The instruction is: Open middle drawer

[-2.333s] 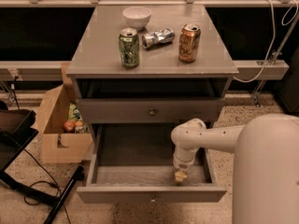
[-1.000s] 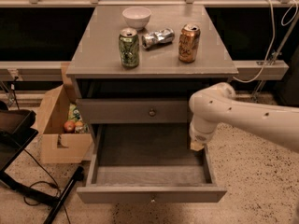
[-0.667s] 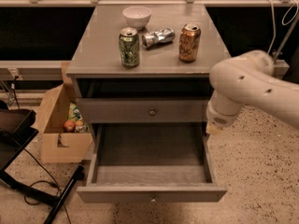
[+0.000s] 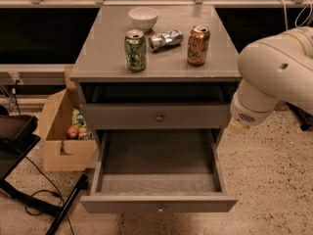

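We see the middle drawer (image 4: 159,203), nearest us, plain grey inside and out. On the grey cabinet top (image 4: 102,58) are a green can (image 4: 135,50), a copper-orange can (image 4: 198,45), a silver can (image 4: 165,38) and a white bowl (image 4: 144,18). The beige gripper (image 4: 237,127) sits right of the drawers, over the black-speckled floor (image 4: 274,180).
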You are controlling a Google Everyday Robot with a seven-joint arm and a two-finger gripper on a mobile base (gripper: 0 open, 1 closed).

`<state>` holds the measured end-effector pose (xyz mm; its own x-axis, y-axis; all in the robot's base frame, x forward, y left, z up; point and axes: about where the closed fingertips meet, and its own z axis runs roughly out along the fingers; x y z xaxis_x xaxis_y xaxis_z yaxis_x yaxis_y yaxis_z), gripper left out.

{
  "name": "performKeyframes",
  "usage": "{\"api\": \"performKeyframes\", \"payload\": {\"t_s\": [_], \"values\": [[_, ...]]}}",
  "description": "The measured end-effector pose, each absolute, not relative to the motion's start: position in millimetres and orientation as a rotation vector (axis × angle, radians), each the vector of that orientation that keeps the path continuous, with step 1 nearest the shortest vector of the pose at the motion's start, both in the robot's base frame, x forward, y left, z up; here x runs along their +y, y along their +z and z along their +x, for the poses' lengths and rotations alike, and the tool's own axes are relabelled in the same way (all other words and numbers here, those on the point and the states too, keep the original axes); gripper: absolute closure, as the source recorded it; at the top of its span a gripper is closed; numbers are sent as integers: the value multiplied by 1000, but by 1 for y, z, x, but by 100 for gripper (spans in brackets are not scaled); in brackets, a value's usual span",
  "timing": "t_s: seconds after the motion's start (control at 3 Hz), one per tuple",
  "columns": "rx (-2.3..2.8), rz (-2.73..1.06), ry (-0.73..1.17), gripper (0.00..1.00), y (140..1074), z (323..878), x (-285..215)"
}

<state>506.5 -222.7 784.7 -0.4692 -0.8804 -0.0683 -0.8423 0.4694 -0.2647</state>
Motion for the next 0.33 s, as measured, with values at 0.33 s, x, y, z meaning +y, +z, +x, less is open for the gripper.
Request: {"api": "performKeyframes", "payload": {"t_s": [0.33], "values": [[2520,-1497,-291,51,786,506,-223]]}}
